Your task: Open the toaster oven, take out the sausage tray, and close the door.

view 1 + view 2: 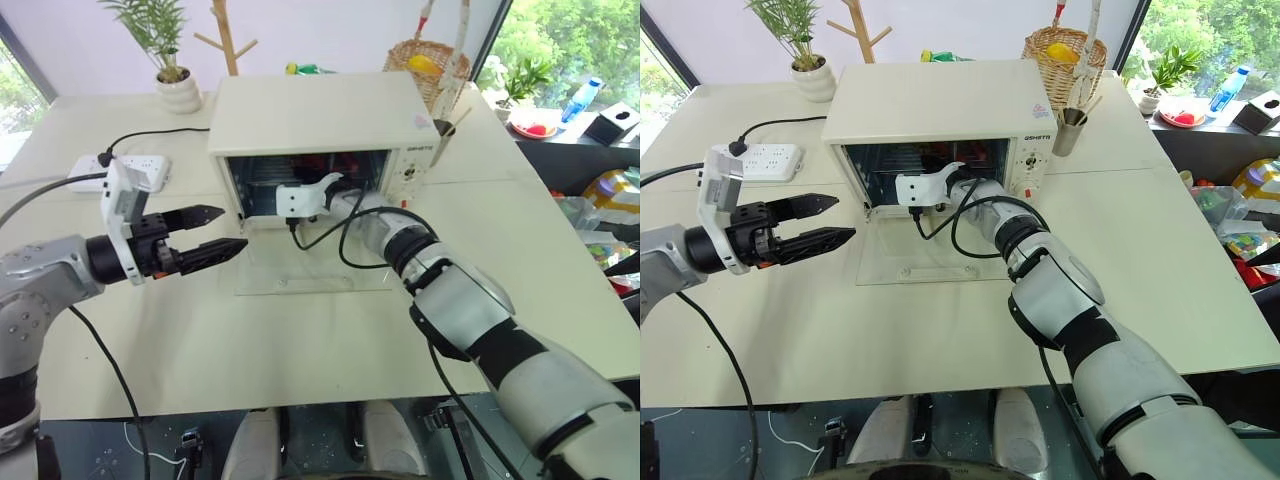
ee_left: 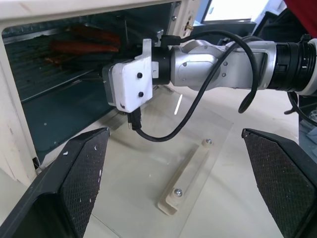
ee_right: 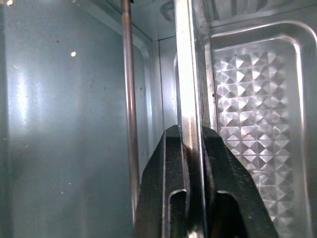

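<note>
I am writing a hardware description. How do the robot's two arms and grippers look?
Both arms have silver-grey and white shells with black joint bands. Each wrist carries a white camera block with a loose black cable. The left gripper and the right gripper have tapered black fingers; the left pads are cross-hatched.

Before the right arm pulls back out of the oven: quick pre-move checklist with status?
1. Glass-paned door of the cream-white toaster oven folded fully down, flat on the table: ok.
2. Right gripper closed on the rim of the silver ribbed metal sausage tray: ok, a finger on each side of the edge.
3. Grip depth: ok; the rim runs deep between the fingers.
4. Left gripper open and off to the side of the door, out of the pull path: ok.
5. Black cable looping from the right wrist over the door: not ok, it could snag.
6. Reddish-brown sausages settled on the tray: ok.
</note>
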